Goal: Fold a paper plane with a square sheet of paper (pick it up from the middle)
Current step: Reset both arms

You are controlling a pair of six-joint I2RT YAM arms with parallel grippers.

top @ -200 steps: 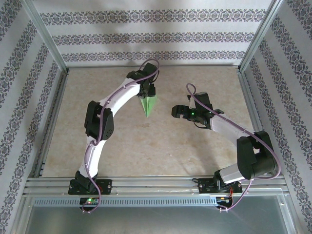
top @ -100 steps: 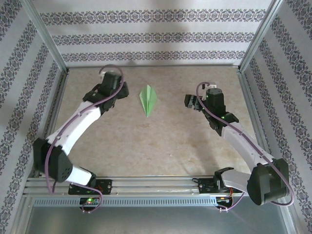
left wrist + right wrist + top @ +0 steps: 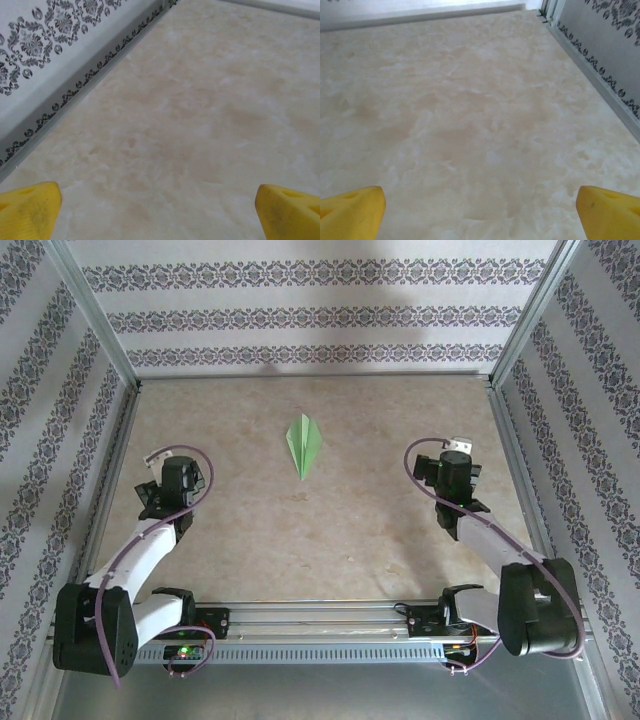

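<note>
The square sheet of paper now lies folded as a light green paper plane (image 3: 304,445), a slim dart with a centre crease, flat on the table at mid-back with its tip pointing toward the near side. My left gripper (image 3: 163,478) is drawn back at the left side, far from the plane. In the left wrist view it (image 3: 160,212) is open, its yellow fingertips (image 3: 30,212) wide apart over bare table. My right gripper (image 3: 453,462) stands at the right side, also well away from the plane. It (image 3: 480,212) is open too, with nothing between its yellow fingertips (image 3: 607,212).
The beige marbled tabletop (image 3: 330,530) is bounded by patterned walls on three sides and metal posts (image 3: 515,330) at the back corners. A metal rail (image 3: 320,615) with both arm bases runs along the near edge. The left wall's foot (image 3: 75,92) is close to the left gripper.
The left gripper has opened and let go of the paper plane, which now rests on the table. Both arms have pulled back toward their own sides, away from the centre.
</note>
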